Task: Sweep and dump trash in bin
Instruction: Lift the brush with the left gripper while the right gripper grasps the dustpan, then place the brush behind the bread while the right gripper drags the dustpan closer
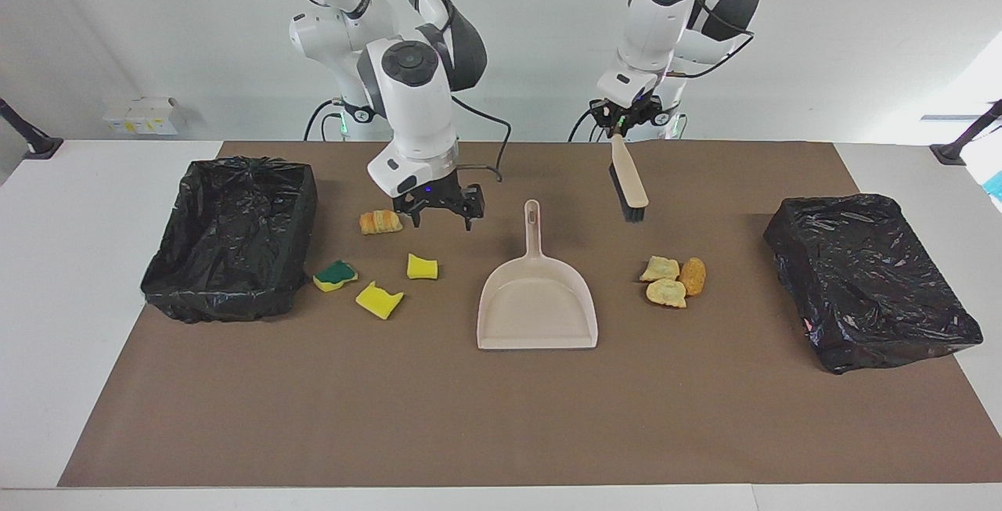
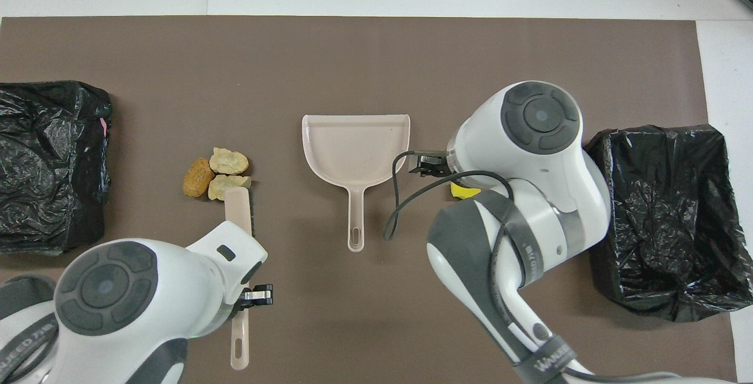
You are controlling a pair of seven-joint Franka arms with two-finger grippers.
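My left gripper (image 1: 623,121) is shut on the handle of the beige brush (image 1: 631,182), which hangs tilted with its black bristles down, over the mat beside three bread chunks (image 1: 674,280). In the overhead view the brush (image 2: 237,210) ends next to those chunks (image 2: 215,174). The beige dustpan (image 1: 538,304) lies flat mid-mat, handle toward the robots. My right gripper (image 1: 443,217) hangs open and empty between a striped pastry (image 1: 380,221) and the dustpan handle. Two yellow sponge pieces (image 1: 422,266) (image 1: 379,300) and a green-topped one (image 1: 335,275) lie beside the open bin (image 1: 235,237).
A second black-bagged box (image 1: 869,276) sits at the left arm's end of the brown mat. From overhead the right arm covers most of the sponge pieces; only a yellow sliver (image 2: 465,191) shows. The bin (image 2: 665,225) is lined with a black bag.
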